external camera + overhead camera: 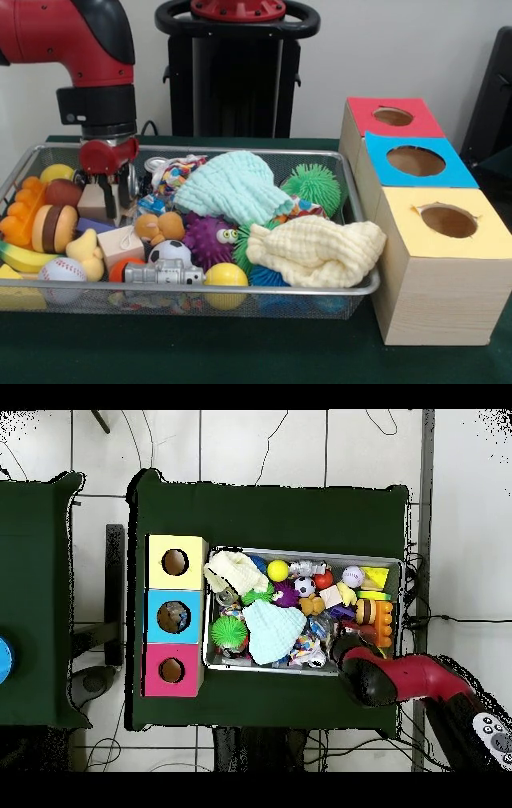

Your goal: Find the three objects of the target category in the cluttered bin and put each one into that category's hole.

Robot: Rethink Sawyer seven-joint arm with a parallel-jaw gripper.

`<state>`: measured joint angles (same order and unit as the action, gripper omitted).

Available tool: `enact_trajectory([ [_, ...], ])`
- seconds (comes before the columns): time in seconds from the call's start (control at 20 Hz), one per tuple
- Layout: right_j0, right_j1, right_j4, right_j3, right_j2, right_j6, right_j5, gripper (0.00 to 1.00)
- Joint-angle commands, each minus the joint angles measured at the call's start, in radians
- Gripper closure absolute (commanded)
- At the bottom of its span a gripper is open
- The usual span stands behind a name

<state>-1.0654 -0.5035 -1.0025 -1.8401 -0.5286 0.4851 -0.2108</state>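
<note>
Front cam sits low and close at the table edge, looking down at a slant across the wire bin [356,292], which fills the lower left of the frame, with the three hole boxes [436,264] on the right. Overhead cam is way higher, looking straight down, so the green table [270,509] is mid-frame with floor around it. Both views share the bin [300,554] and boxes [176,615].

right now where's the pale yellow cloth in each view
Front view: the pale yellow cloth lies at the bin's near right, beside the yellow-topped box.
Overhead view: the cloth lies at the bin's upper left corner.
Shared landmark: the yellow-topped box, right next to it in both.
</note>
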Motion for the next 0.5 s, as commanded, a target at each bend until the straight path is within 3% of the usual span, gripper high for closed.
enact_trajectory([
  [0.05,-0.007,-0.088,0.043,-0.081,-0.079,0.01,-0.118,0.0],
  [0.5,0.024,-0.045,-0.001,-0.047,-0.032,0.037,-0.099,0.0],
])
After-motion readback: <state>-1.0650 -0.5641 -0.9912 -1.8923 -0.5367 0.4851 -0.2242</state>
